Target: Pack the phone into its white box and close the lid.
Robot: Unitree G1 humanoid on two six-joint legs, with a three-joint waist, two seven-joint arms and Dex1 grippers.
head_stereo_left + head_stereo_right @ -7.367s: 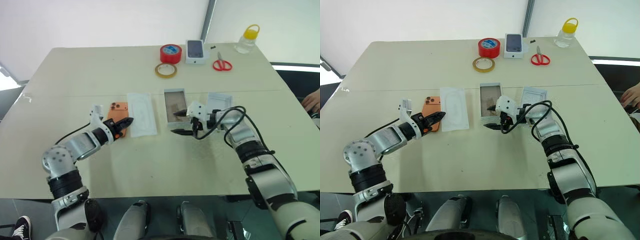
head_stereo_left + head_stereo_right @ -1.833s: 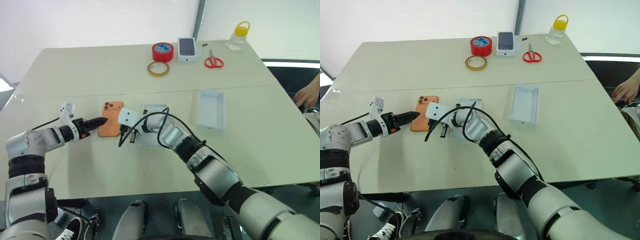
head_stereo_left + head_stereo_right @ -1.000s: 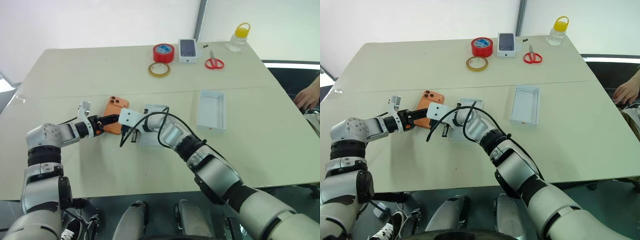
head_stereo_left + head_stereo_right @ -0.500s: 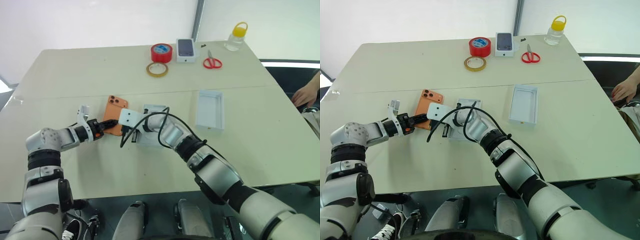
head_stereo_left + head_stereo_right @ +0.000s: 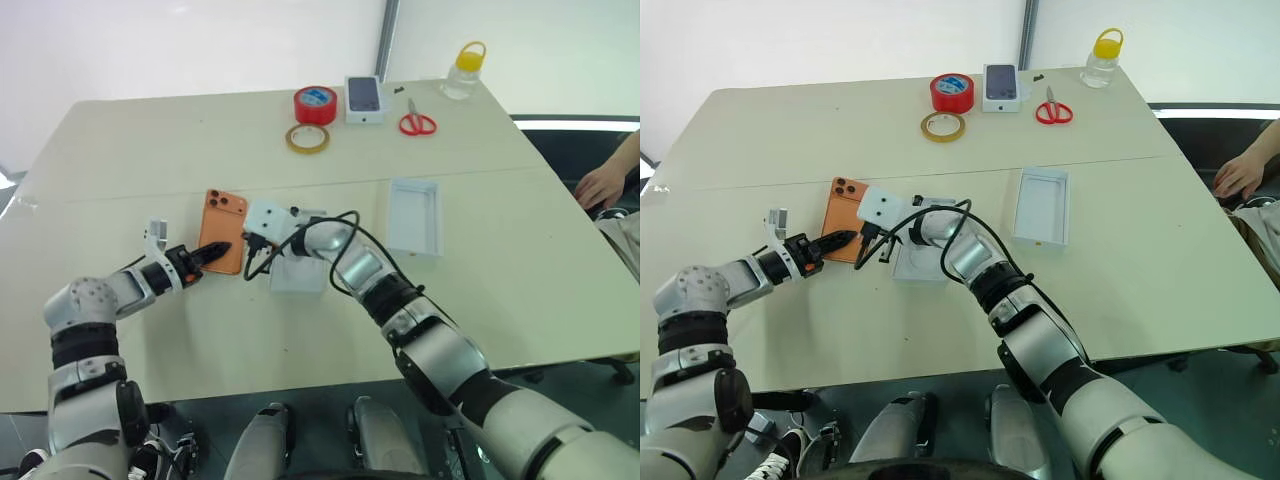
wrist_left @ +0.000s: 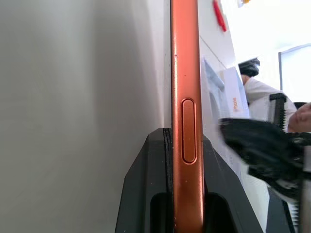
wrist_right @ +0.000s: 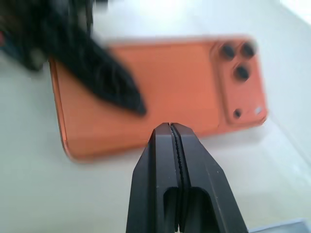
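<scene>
The orange phone [image 5: 224,212] is held back-up just above the table, its lenses at the far end. My left gripper [image 5: 218,250] is shut on its near end; in the left wrist view the phone's edge [image 6: 187,73] runs between the black fingers [image 6: 146,165]. My right gripper [image 5: 250,252] is shut and empty, just beside the phone's right edge, and the right wrist view shows its fingers [image 7: 160,160] pressed together before the phone [image 7: 184,87]. A white box [image 5: 300,275] lies under my right arm, mostly covered. The lid [image 5: 413,217] lies inner face up, further right.
At the table's far side stand a red tape roll [image 5: 315,104], a yellow tape ring [image 5: 306,138], a small white box with a dark phone picture [image 5: 364,99], red scissors [image 5: 417,123] and a yellow-capped bottle [image 5: 461,70]. A person's hand [image 5: 605,182] rests at the right edge.
My left gripper's fingers have closed on the phone's near end. My right gripper has moved across to beside the phone. The whole view has shifted slightly.
</scene>
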